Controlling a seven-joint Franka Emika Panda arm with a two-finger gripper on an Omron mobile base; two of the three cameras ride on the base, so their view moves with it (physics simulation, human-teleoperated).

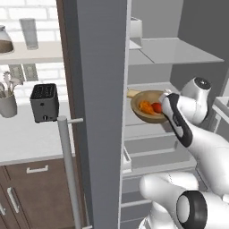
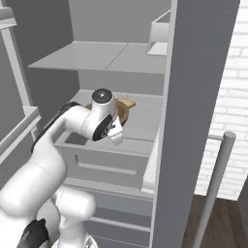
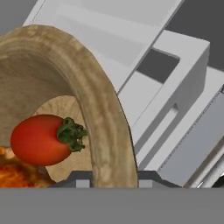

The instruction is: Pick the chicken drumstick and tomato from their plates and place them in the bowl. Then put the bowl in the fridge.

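The light-brown wooden bowl hangs inside the open fridge, just above a middle shelf. In it lie the orange chicken drumstick and the red tomato. My gripper is shut on the bowl's right rim. In the hand view the rim runs down between my fingertips, with the tomato and a bit of drumstick to its left. From the right base view my wrist covers most of the bowl. The plates are out of view.
The fridge door stands open to the left, its bar handle toward me. A pale drawer sits below the bowl's shelf, another shelf above. On the counter left of the door stand a toaster and a utensil cup.
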